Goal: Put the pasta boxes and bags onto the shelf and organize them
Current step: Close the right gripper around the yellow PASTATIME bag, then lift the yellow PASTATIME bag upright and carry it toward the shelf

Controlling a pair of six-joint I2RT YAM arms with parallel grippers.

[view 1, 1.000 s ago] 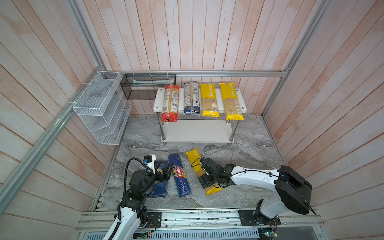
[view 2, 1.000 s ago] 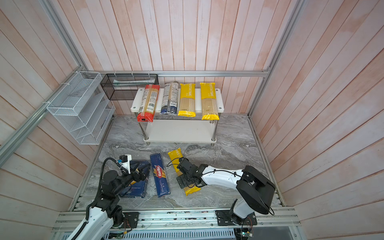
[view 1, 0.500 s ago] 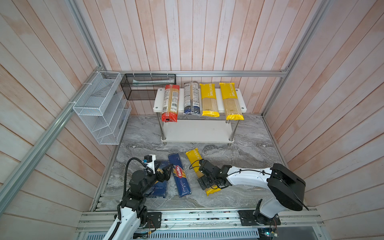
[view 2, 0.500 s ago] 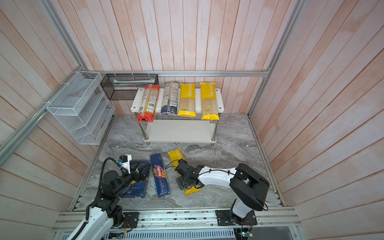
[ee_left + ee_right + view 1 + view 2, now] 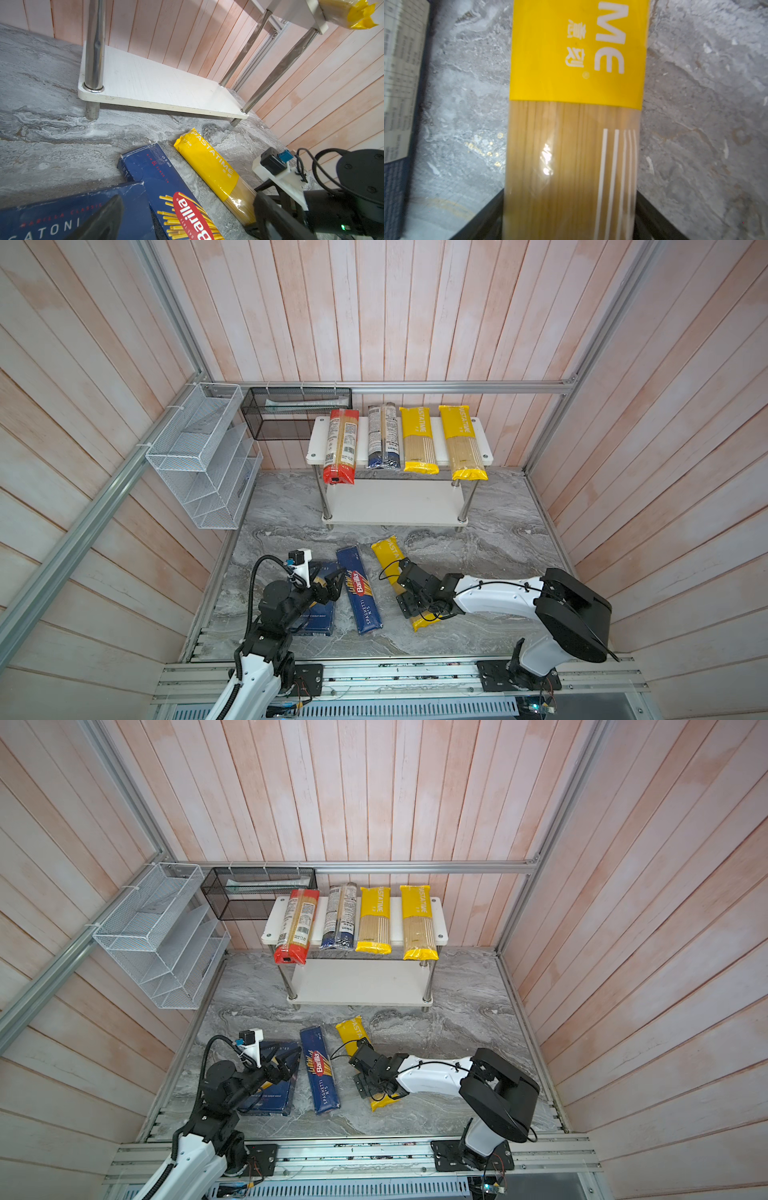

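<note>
Farthest left, my left gripper point(image 5: 332, 584) hangs over the Rigatoni box point(image 5: 270, 1090), which lies flat on the tabletop point(image 5: 498, 539). Two dark fingers show in its wrist view, set wide apart, so it stands fully open, and I see nothing held. Just beside that box lies the Spaghetti box point(image 5: 359, 591), its length running toward the shelf point(image 5: 399, 504). Next over, across a strip of bare top, lies the yellow bag point(image 5: 388, 553) I am after. Its long axis runs from me toward the shelf, leaning a little, and my right arm is plainly the nearer. My right gripper point(image 5: 570, 216) sits over the bag's clear window part, fingers point(image 5: 652, 218) set wide across its width, one against each long edge; whether they press I cannot tell. The bag rests on the tabletop, not lifted as far as I can see. Beyond it the shelf's lower board is bare, and four bags point(image 5: 420, 439) crowd the upper one.
</note>
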